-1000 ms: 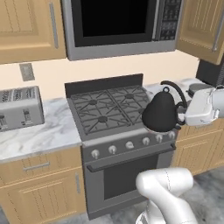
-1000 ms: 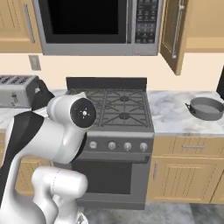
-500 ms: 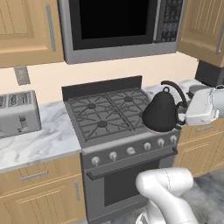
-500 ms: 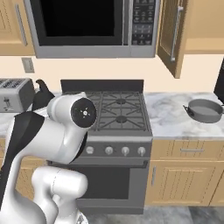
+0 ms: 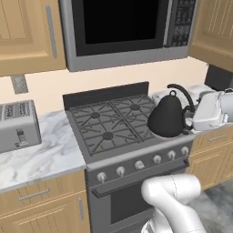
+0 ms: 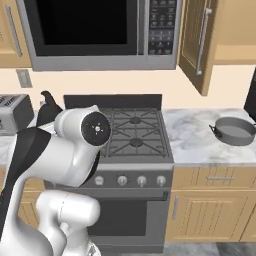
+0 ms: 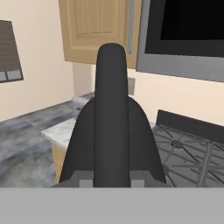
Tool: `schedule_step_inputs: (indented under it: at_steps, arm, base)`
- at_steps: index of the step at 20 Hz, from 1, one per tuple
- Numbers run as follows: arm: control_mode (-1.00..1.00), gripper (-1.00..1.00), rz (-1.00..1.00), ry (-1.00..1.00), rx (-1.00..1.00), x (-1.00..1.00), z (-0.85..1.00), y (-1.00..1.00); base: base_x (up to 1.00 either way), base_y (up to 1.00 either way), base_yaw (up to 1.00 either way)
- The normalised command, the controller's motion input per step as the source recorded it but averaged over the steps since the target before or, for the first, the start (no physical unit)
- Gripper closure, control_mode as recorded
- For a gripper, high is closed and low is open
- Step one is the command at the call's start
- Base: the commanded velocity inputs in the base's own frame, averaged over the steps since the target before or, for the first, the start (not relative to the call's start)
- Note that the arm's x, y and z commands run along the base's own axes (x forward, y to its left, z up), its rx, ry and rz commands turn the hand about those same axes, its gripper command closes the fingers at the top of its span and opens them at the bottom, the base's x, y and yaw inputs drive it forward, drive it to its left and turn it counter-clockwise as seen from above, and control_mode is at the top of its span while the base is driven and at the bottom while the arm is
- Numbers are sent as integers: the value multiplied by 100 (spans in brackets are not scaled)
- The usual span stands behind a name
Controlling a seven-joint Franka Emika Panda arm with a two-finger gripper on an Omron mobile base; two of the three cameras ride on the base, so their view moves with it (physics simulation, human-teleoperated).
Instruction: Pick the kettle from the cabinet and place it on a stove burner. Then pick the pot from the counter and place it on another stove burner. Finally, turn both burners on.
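Kettle [image 5: 167,119]: clamped by its loop handle in the gripper [image 5: 190,119], body hanging just left of it, apparently in front of the stove.

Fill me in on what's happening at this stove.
The white arm's gripper is shut on the arched handle of the glossy black cone-shaped kettle, holding it in front of the grey range's black grates. The shallow grey metal pot sits on the white marble counter, under the open light-wood cabinet door.
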Motion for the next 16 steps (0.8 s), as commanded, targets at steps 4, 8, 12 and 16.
schedule_step_inputs:
  at_steps: [4,8,12,16]
  arm:
    - [100,100,0,0,0,0,0,0]
    - [100,100,0,0,0,0,0,0]
    - [100,100,0,0,0,0,0,0]
    - [100,100,0,0,0,0,0,0]
  base:
    - [33,8,-5]
    - [32,6,-5]
    - [32,7,-3]
    - [38,8,-2]
